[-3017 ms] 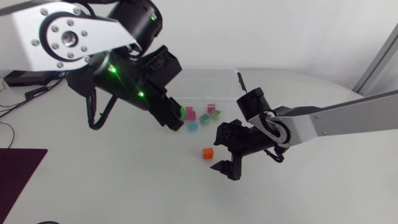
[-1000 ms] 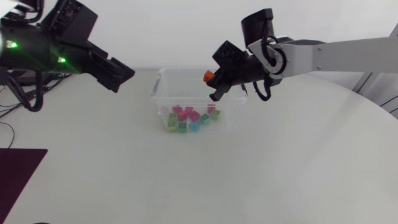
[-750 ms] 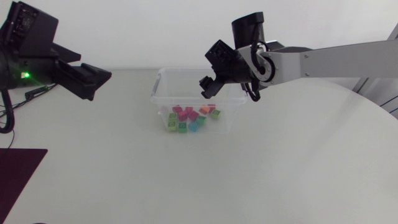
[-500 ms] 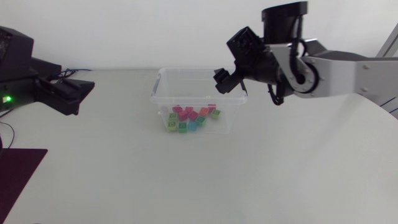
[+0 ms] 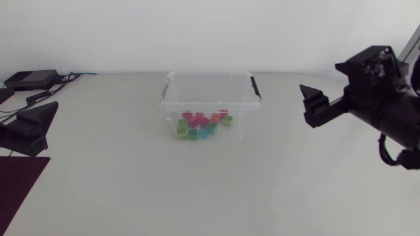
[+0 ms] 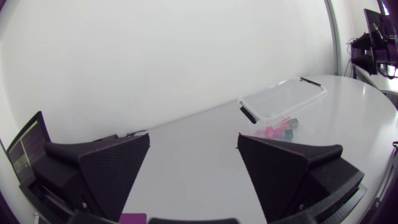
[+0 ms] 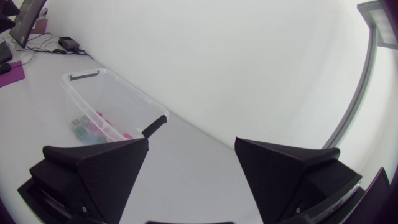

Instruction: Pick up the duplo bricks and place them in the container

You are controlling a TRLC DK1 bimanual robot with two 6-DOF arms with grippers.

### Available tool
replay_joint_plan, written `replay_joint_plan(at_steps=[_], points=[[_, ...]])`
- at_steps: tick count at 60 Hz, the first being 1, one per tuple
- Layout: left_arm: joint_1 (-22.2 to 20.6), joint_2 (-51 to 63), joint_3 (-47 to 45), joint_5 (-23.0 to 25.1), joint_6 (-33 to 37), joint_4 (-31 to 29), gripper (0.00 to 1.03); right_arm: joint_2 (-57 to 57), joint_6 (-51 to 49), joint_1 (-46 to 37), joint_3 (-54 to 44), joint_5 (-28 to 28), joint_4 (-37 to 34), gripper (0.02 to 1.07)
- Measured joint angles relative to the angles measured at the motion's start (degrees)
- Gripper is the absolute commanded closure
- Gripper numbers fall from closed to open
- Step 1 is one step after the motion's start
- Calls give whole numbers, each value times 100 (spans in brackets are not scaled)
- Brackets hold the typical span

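Note:
A clear plastic container (image 5: 209, 73) with black handle clips stands at the table's middle back. Several duplo bricks (image 5: 202, 124) in pink, green, blue and orange lie on its floor. No brick shows on the table outside it. My right gripper (image 5: 315, 106) hangs open and empty well to the right of the container. At the far left edge my left gripper (image 5: 31, 126) is also open and empty. The left wrist view has the container (image 6: 273, 99) and bricks (image 6: 281, 128) far ahead of the open left gripper (image 6: 193, 171). In the right wrist view the container (image 7: 118, 84) lies ahead of the open right gripper (image 7: 189, 177).
Black boxes with cables (image 5: 29, 80) sit at the back left corner. A dark purple mat (image 5: 16, 187) lies at the front left edge. Bare white tabletop (image 5: 216, 190) surrounds the container on all sides.
My right gripper opened over the container, dropping the orange brick among the others, then drew back to the right. My left arm pulled away to the left edge.

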Motion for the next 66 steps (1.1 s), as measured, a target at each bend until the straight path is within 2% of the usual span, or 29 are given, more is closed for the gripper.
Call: replay_joint_plan(at_steps=[18, 66], points=[[363, -920, -852, -2, -243, 398, 5, -2256, 210, -468, -1174, 157, -667, 7], [96, -2367, -3427, -44, -1617, 2006, 4, -4568, 2225, -1644, -3495, -800, -177, 7]])
